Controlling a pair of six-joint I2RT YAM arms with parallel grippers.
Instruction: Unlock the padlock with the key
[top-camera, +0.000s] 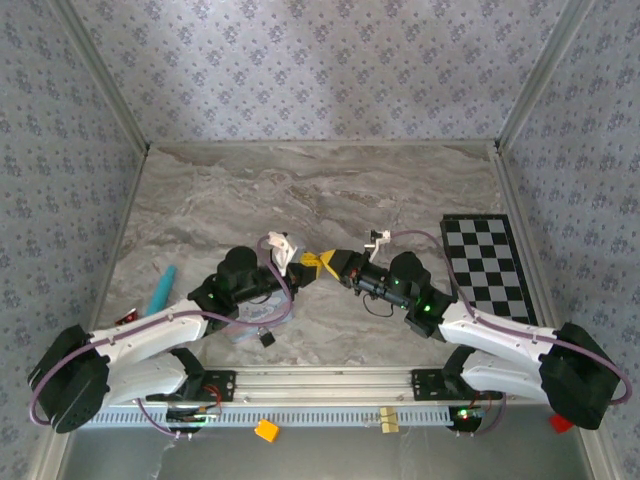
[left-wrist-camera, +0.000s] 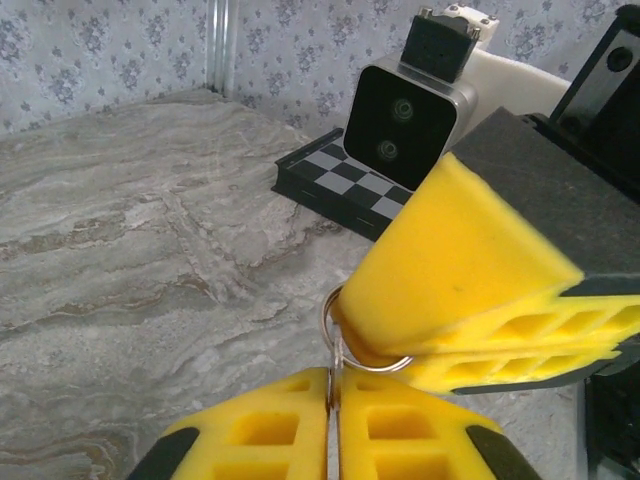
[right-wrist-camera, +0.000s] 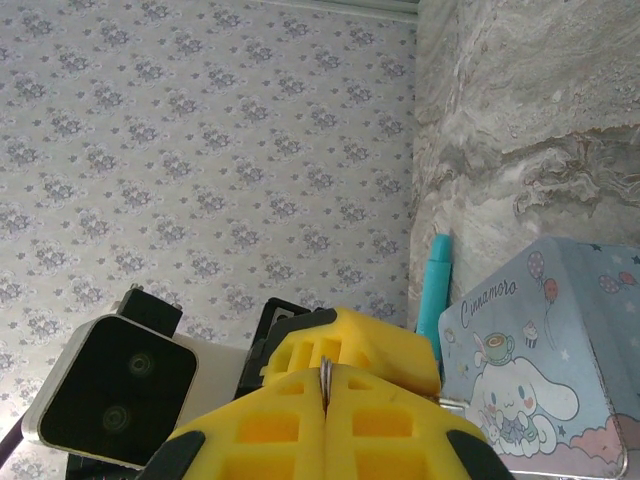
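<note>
The left pincer (left-wrist-camera: 333, 388) is open just a crack, with a thin metal ring (left-wrist-camera: 334, 352) edge-on in the gap between its yellow fingers. The right pincer (left-wrist-camera: 378, 352) meets it tip to tip and is closed on the same ring, which loops round the point of its fingers. From the right wrist, a sliver of metal sits in that pincer's closed seam. Whether a key hangs from the ring I cannot tell, because the fingers cover it.

Both pincers are held above the counter (top-camera: 330, 190), beyond the light-blue cartoon-printed case (right-wrist-camera: 540, 385) and to its right. The left arm lies across the case in the top view and hides most of it.

The padlock (top-camera: 268, 339), a tiny black square, rests on the counter at the case's near right corner. It is just beside the case, but I cannot tell whether they touch. It is apart from both pincers, on the near side of the left arm.

A teal pen (top-camera: 161, 288) lies to the left of the case, near it but not touching. A black-and-white checkerboard (top-camera: 488, 268) lies flat well to the right of the case, past the right arm.
</note>
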